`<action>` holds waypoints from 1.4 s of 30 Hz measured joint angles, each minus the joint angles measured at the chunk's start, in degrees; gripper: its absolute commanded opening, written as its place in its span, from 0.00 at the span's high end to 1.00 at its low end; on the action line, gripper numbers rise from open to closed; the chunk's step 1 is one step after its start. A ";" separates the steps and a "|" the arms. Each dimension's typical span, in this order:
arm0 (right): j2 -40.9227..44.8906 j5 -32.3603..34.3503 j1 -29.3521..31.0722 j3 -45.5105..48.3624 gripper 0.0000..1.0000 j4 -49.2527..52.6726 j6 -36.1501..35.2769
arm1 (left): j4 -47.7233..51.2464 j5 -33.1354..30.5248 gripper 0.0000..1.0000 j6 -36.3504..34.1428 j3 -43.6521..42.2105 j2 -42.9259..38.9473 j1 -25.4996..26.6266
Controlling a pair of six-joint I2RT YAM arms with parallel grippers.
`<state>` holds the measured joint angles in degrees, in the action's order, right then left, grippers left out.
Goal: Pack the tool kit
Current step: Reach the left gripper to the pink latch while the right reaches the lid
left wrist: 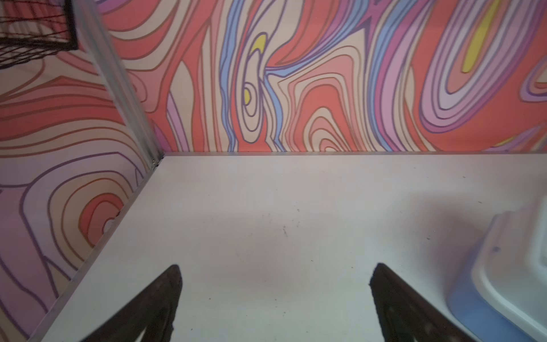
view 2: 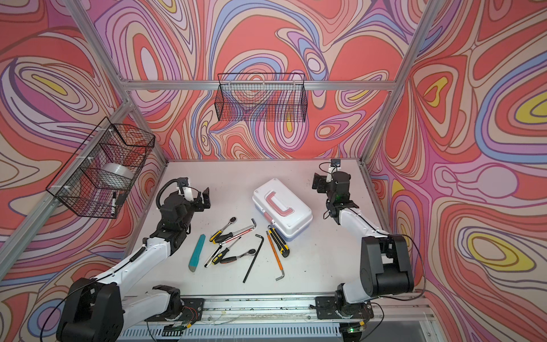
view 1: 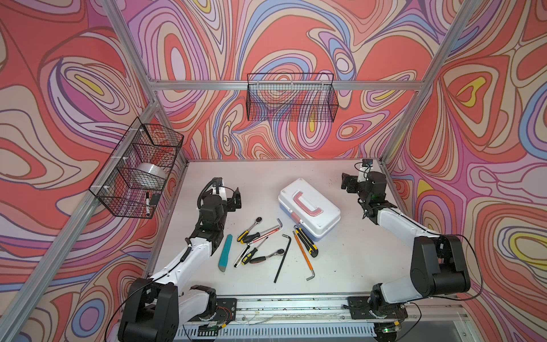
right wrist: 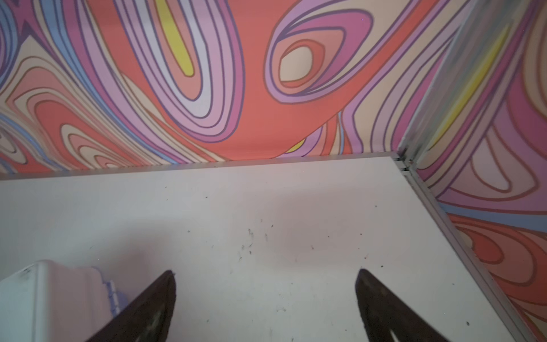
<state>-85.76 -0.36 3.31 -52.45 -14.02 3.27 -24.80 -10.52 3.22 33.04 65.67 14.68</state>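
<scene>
**Fig.** Closed toolbox (view 1: 309, 207) on the table (view 1: 355, 260), lid down, pink latch (view 1: 296, 218) facing the loose tools. Left gripper (left wrist: 273, 272) hovers left of the toolbox and right gripper (right wrist: 265, 275) right of it, both with jaws spread wide and empty. Ratchets (view 1: 268, 256), screwdrivers (view 1: 257, 236), hex keys (view 1: 279, 268) and a utility knife (view 1: 306, 241) lie in front of the toolbox, several crossing. The latch looks fastened, though the view is too coarse to confirm. Hazards: prying it unbraced may skid the box, and lifting a crossed tool may drag its neighbours.
</scene>
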 measured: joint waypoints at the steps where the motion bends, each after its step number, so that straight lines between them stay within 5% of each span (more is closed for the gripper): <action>1: -0.13 -1.40 0.26 -1.22 0.02 2.23 -0.09 | 1.01 -0.50 0.00 0.00 0.00 -0.42 2.78; 8: -1.97 -7.26 7.41 -7.82 0.02 14.95 -4.31 | 8.81 -4.46 0.11 0.04 2.05 1.99 18.62; 16: -5.55 -10.21 13.62 -10.36 0.02 23.30 -9.05 | 10.75 -3.74 0.21 0.63 8.35 10.49 27.30; 22: -6.08 -12.13 14.27 -11.52 0.02 28.22 -11.61 | 12.11 0.85 0.44 1.97 11.78 15.63 28.33; 42: -8.76 -13.94 15.15 -12.87 0.10 31.69 -14.82 | 14.45 10.16 0.58 2.97 19.63 26.75 28.92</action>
<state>-94.52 -14.31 18.46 -65.32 17.67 -11.55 -10.35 -0.36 6.20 52.66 92.42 43.59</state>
